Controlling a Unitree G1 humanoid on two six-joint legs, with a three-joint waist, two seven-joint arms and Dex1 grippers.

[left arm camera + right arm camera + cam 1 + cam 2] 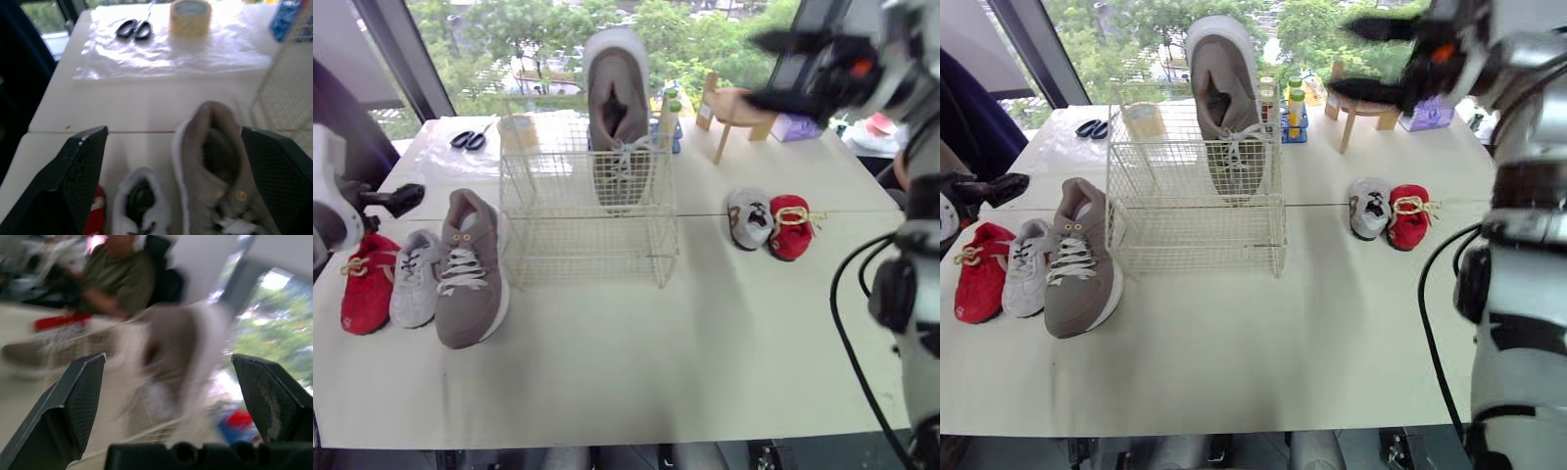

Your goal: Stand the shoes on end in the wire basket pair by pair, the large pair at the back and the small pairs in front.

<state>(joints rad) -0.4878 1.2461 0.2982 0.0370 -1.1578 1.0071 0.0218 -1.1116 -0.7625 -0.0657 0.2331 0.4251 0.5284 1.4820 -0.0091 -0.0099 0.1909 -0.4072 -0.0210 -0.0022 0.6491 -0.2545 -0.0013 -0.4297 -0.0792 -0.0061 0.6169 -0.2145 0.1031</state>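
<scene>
Closing on the big grey-brown shoe (pixel 468 269) looks like the step in hand. It lies flat on its sole by the left edge of the tabletop (pixel 656 362), toe toward the near edge. A small grey shoe (pixel 414 277) sits just beside it on the outer side, and a small red shoe (pixel 367 282) lies beyond that. The left tool (pixel 173 134) hangs behind the heel, fingers spread wide and holding nothing. To do this well, I would bring the fingers down across the heel collar alone, keeping off the small grey shoe. Then I would tip the shoe toe-down while lifting.

Near the right edge sit the other small grey shoe (pixel 749 217) and the other small red shoe (pixel 790 225), side by side. Further back, mid-tabletop, the wire basket (pixel 587 255) holds one thing. This is the matching big shoe (pixel 619 117), standing on its toe against the back wall, right of centre. The space to its left seems the spot to fill. The right tool (pixel 785 70) is raised high over the far right corner, wide open and empty.
</scene>
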